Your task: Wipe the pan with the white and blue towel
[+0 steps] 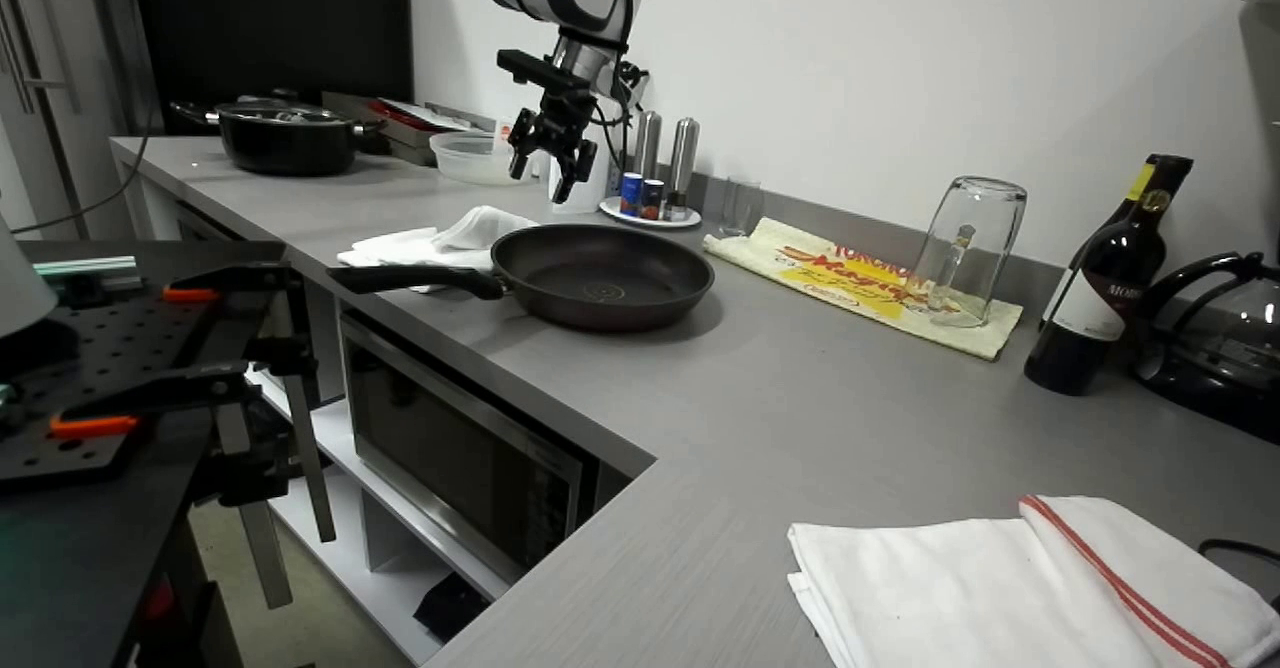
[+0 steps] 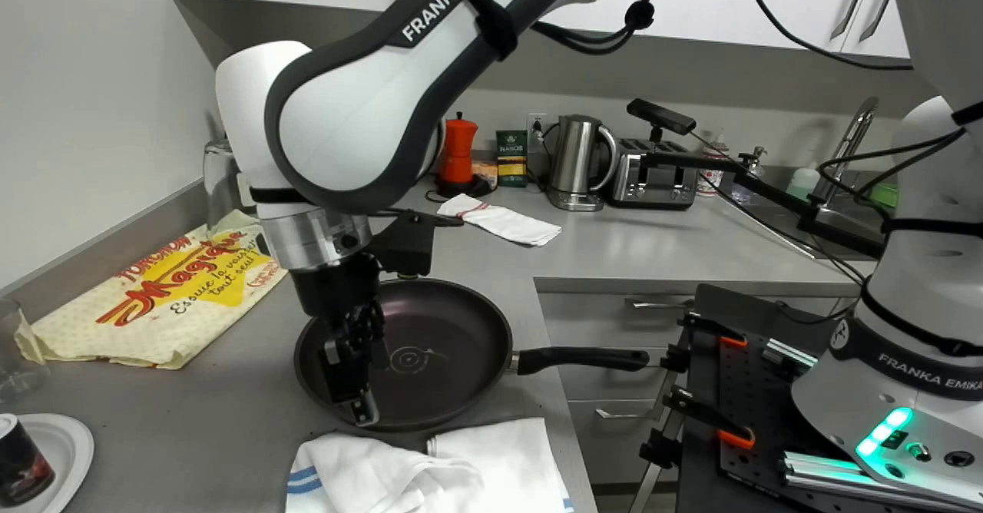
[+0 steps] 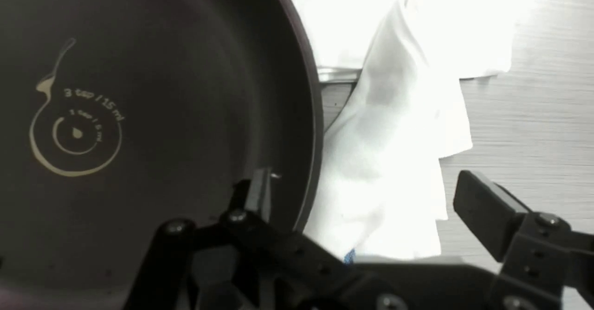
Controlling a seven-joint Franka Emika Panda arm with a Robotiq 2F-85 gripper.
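The dark frying pan (image 1: 605, 283) lies on the grey counter and shows in both exterior views (image 2: 453, 336). Its handle points toward the counter's front edge. The white and blue towel (image 2: 399, 471) lies bunched and folded beside the pan, with blue stripes at its ends. It also shows in an exterior view (image 1: 440, 245), partly behind the pan. My gripper (image 1: 546, 173) is open and empty, above the counter. In the wrist view, the open jaws (image 3: 366, 194) span the towel (image 3: 390, 129), one finger over the pan's rim side (image 3: 185, 115), the other over the counter.
A white towel with red stripes (image 1: 1000, 588) lies farther along the counter. A yellow printed cloth (image 1: 830, 278) lies by the wall with an upside-down glass on it. A plate (image 2: 73, 451) with shakers, a wine bottle (image 1: 1105, 278) and a black pot (image 1: 290, 143) stand around.
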